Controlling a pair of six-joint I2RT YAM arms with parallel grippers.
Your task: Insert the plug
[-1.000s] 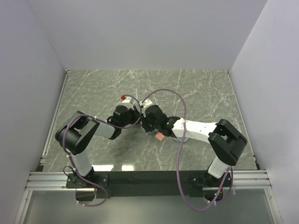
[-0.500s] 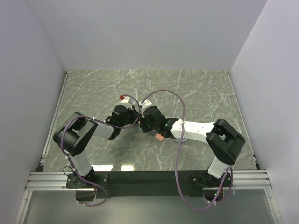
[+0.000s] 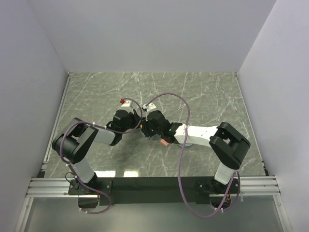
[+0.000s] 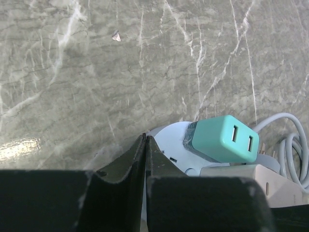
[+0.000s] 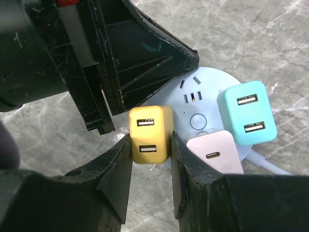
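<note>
I am working on a green stone table (image 3: 207,92) with plain white walls around it. In the last second both my arms are sliding a little to the left, and the round socket (image 5: 212,79) between them is going along too. I think this means I am still lining things up, not pushing in yet.

My right claw (image 5: 150,141) is squeezing the yellow plug (image 5: 150,130) by its two sides. The yellow plug is hanging over the left rim of the round socket, just beside the open slots (image 5: 190,89) near its middle. I cannot tell if its pins are touching anything.

My left claw (image 4: 146,140) is pinched closed with nothing in it. Its tip is sitting right at the rim of the round socket, maybe to keep it from sliding.

The round socket is already holding two things: a teal plug (image 5: 246,112) on its right side and a white plug (image 5: 216,151) on its near side. A white cord (image 4: 289,145) is curling away from it.
</note>
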